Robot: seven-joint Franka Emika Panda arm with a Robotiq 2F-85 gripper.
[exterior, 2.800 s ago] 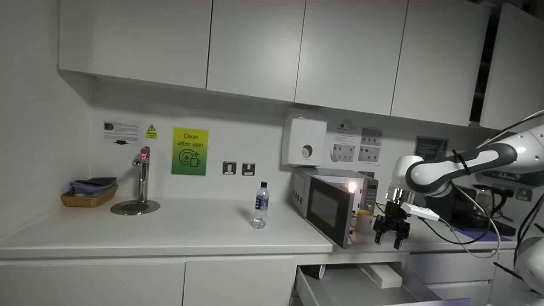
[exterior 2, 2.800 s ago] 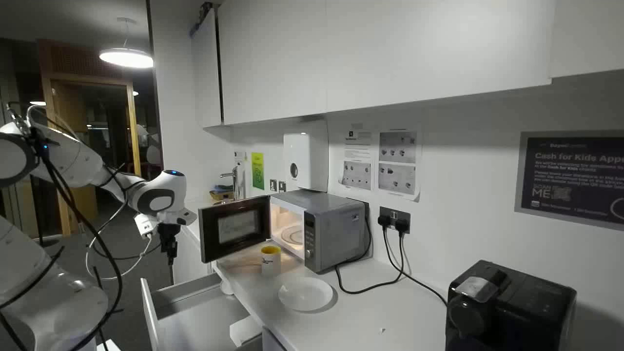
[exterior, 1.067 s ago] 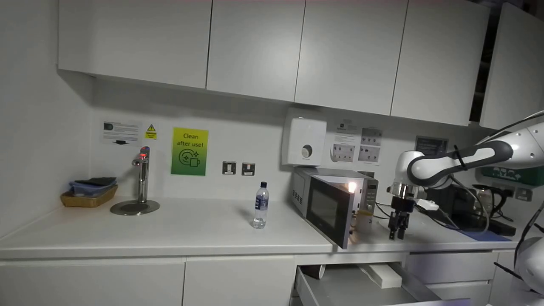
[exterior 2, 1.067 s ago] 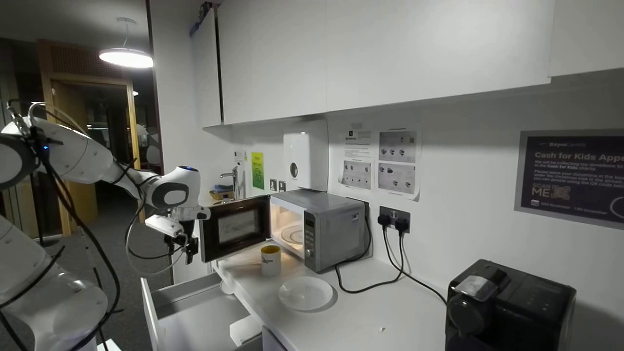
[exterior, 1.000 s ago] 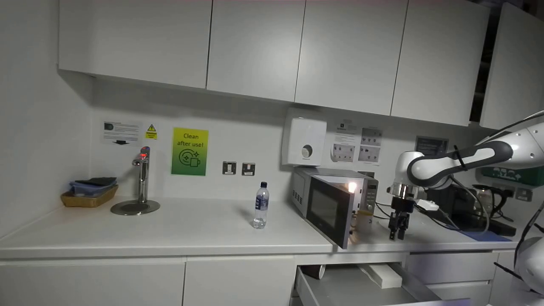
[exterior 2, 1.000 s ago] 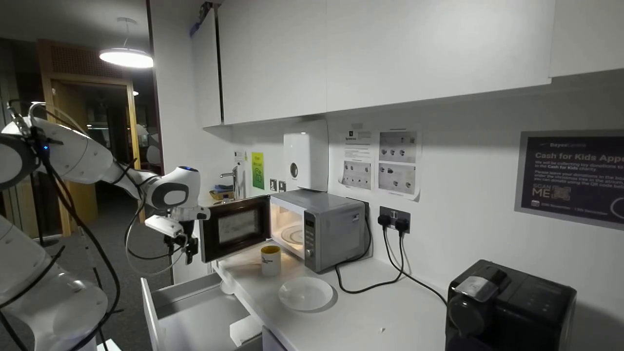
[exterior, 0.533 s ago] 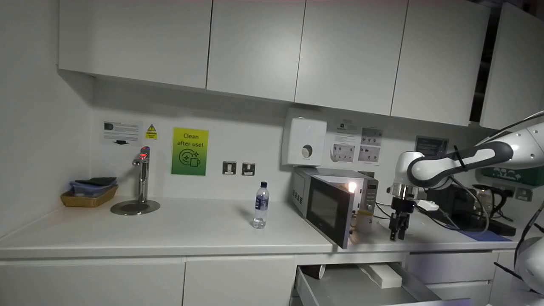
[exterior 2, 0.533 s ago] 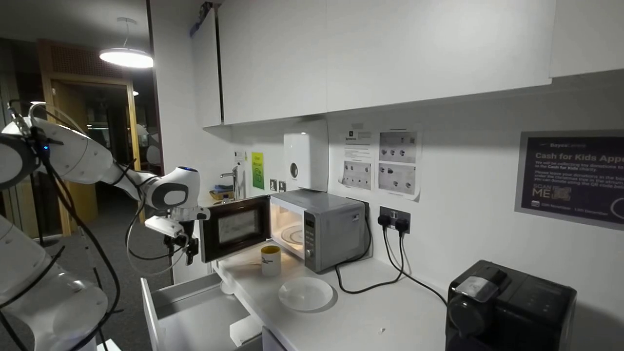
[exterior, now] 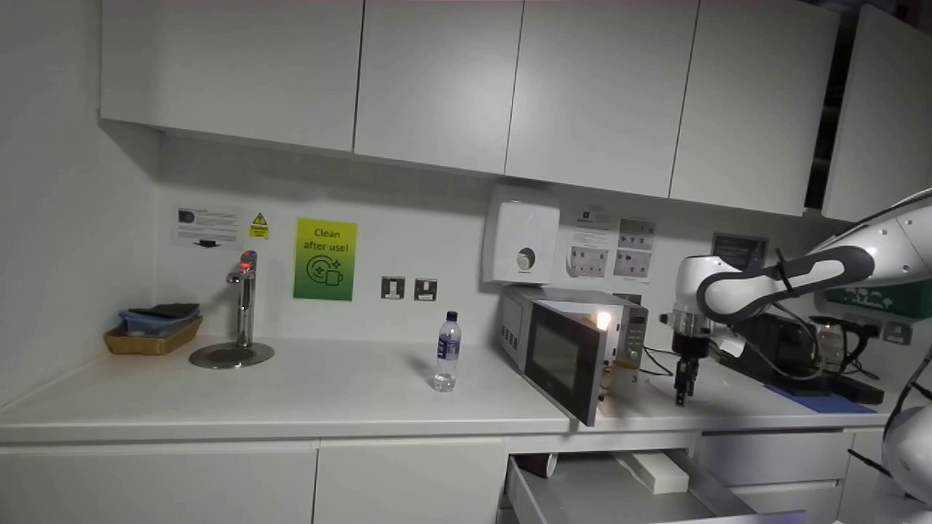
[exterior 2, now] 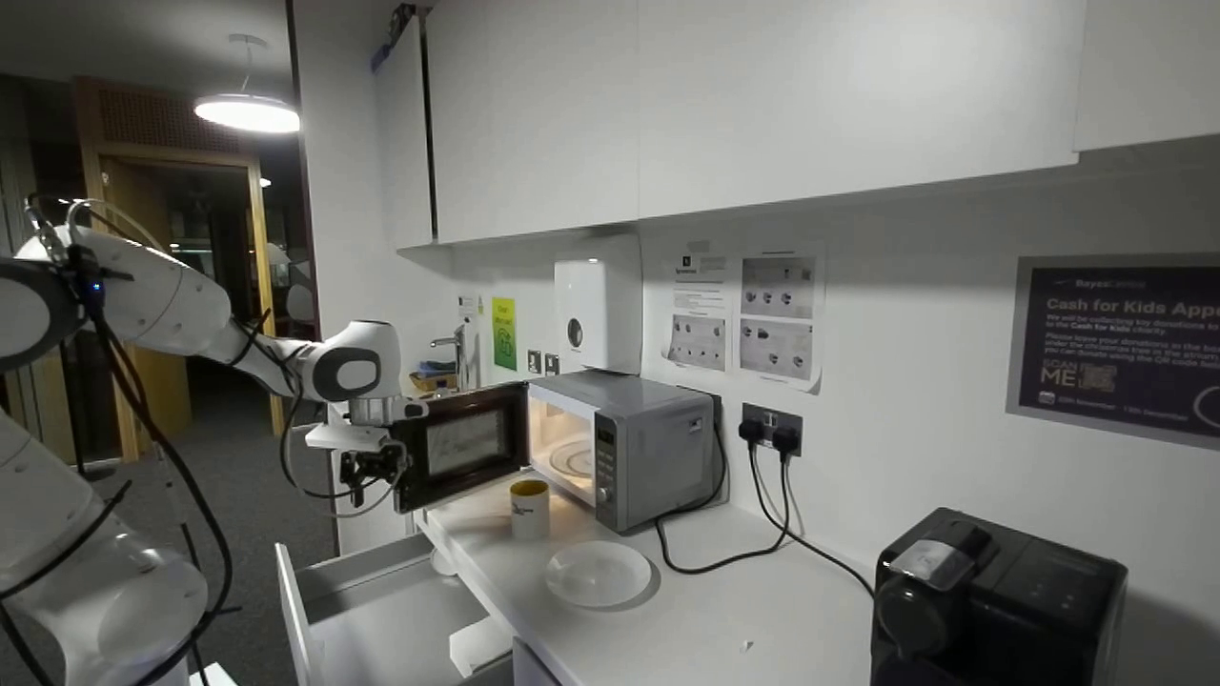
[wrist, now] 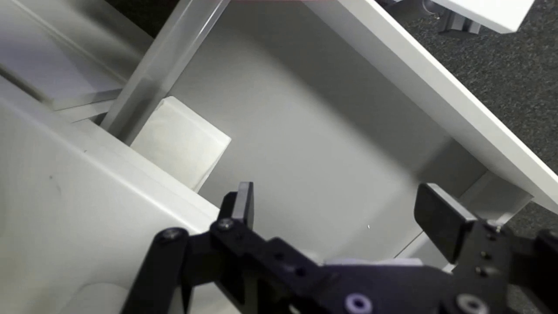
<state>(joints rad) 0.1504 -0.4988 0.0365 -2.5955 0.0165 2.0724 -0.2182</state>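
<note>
Tool (wrist: 338, 203) hangs above the pulled-out drawer (wrist: 305, 144), fingers (wrist: 243, 205) spread wide, grey drawer base showing between them in the wrist view. Drawer sits below the worktop (exterior: 328, 386); white box (wrist: 181, 139) inside it, at one side, partly hidden by the worktop's edge. Dark cup-like item (exterior: 533, 464) with pale rim at the opposite side, seen only in part in an exterior view. On the worktop: microwave (exterior 2: 658, 448), lit inside, door (exterior 2: 460, 448) swung outward. White mug (exterior 2: 530, 519), yellow within, upright before it; white plate (exterior 2: 599, 576) flat near the mug. Tool stands apart from mug and door. Water bottle (exterior: 447, 356) upright past the microwave's hinge side; tap (exterior: 246, 306) farther along. Green sign (exterior: 325, 259) on wall (exterior: 422, 233) between tap and bottle. Black machine (exterior 2: 1010, 591) well apart, toward the opposite end.
</note>
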